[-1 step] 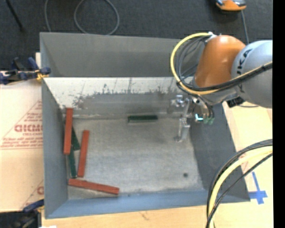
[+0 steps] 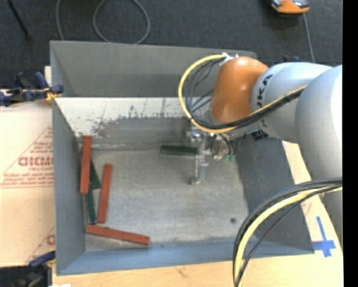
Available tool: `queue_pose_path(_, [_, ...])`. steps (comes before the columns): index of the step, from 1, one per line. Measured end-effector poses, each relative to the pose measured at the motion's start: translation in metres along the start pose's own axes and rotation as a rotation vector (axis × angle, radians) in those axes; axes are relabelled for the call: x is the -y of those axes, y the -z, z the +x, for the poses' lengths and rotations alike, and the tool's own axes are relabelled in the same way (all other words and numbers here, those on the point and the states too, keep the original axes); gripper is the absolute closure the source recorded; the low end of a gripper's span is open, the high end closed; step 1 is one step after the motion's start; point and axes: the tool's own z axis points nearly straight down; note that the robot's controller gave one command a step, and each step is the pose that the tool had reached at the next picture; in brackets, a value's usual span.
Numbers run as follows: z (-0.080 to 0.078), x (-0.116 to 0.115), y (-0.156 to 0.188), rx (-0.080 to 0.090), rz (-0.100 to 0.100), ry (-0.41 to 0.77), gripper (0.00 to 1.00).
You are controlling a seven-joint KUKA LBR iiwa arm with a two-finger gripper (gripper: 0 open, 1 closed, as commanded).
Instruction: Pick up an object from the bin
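Grey metal makes up the bin [image 2: 167, 211], and near its middle, towards the back wall, a green stick [image 2: 177, 150] is seen lying level. Its right end is hidden at the gripper [image 2: 199, 167], which is lowered onto the floor there. Whether the gripper is open or closed on it cannot be told. Well apart, by the left wall, a red stick [image 2: 85, 164] and another red stick [image 2: 104, 193] are laid lengthwise with two more green sticks [image 2: 91, 205] between them. A third red stick [image 2: 117, 235] is laid along the front wall.
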Motion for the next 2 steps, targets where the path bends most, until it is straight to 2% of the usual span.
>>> queue_pose_path(1, [0.003, -0.054, 0.035, 0.009, -0.002, -0.262, 0.00])
queue_pose_path(2, [-0.001, -0.037, 0.044, 0.009, 0.000, -0.285, 0.00])
